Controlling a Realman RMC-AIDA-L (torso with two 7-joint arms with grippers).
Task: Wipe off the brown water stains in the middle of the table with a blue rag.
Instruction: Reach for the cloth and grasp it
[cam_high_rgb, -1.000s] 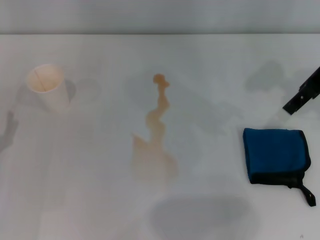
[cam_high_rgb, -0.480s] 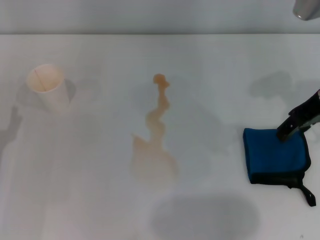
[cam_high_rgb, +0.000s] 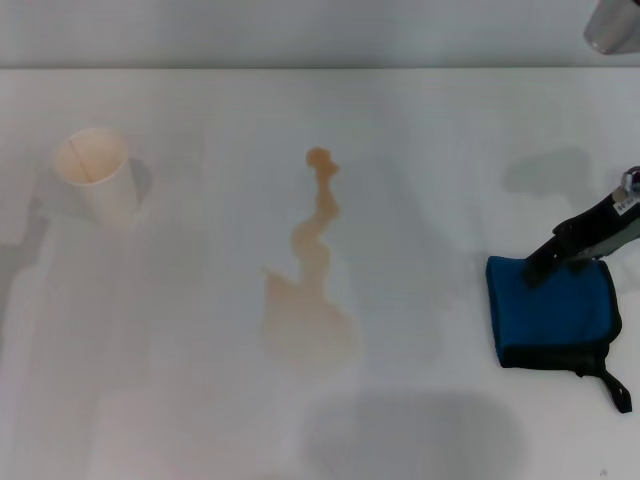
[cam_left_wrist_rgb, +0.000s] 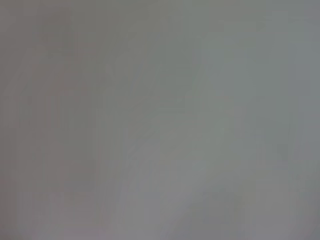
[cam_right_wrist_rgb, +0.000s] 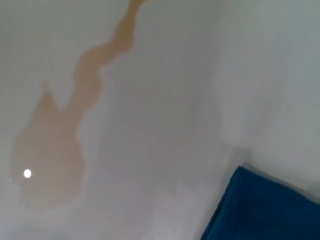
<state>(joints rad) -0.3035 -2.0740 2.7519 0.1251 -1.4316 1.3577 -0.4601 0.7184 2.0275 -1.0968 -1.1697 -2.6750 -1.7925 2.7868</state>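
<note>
One arm is at work: the right claw (cam_high_rgb: 540, 268) reaches in from the right edge of the head view, its dark tip over the far left corner of the blue rag (cam_high_rgb: 552, 312), and I cannot tell whether it is open or closed, nor whether it touches the cloth. That rag lies flat on the right side of the white counter (cam_high_rgb: 180, 380), folded roughly square, with black edging along its near side and a short black loop tag trailing off its near right corner. Well apart from it, in the middle of the counter, lie the brown water stains (cam_high_rgb: 306, 318): a wide pale tan blob at the near end and a thin wavy tail running away toward the far side, ending in a small round dab. On the far left side stands a white paper cup (cam_high_rgb: 95, 175), upright and leaning a little, well clear of the stains. From the right wrist, the stains (cam_right_wrist_rgb: 55, 150) spread across one side and a corner of the rag (cam_right_wrist_rgb: 265, 210) shows at the other, with bare counter between them. Nothing of the left claw shows in any view; the left wrist camera gives only a plain grey blur.
</note>
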